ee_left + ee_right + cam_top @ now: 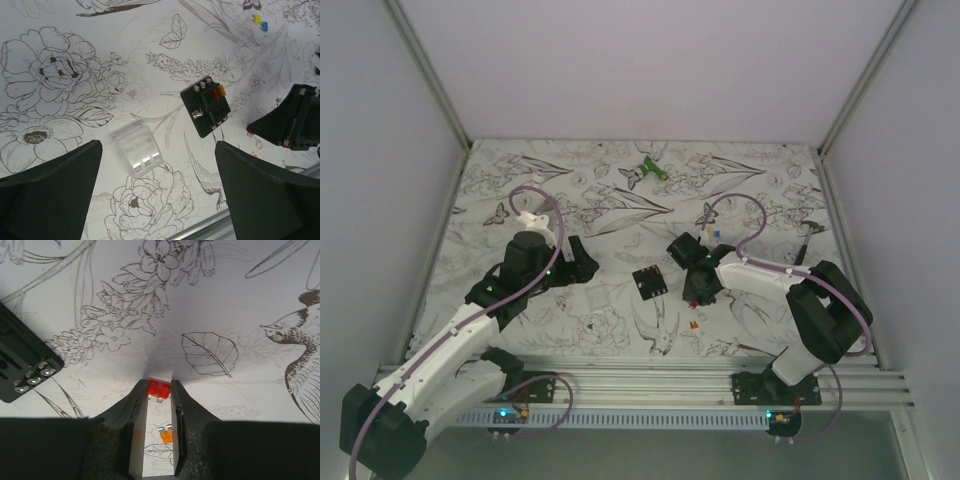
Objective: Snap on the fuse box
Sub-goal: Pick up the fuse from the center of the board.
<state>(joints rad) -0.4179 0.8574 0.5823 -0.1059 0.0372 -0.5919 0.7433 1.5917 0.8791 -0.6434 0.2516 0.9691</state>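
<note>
The fuse box (650, 281) is a flat black square lying on the patterned mat between the two arms. The left wrist view shows its top face (206, 106) with red and orange fuses in the slots. Its corner shows in the right wrist view (22, 365). A clear plastic cover (137, 150) lies on the mat left of the box. My left gripper (159, 200) (575, 265) is wide open and empty above the cover. My right gripper (159, 388) (698, 295) is shut on a small red fuse (159, 388), right of the box, its tips down at the mat.
An orange loose fuse (166, 435) lies on the mat under the right gripper. Yellow (257, 19) and blue (264, 26) fuses lie farther back. A green-and-white tool (645, 170) lies at the far middle. The metal rail (650, 385) runs along the near edge.
</note>
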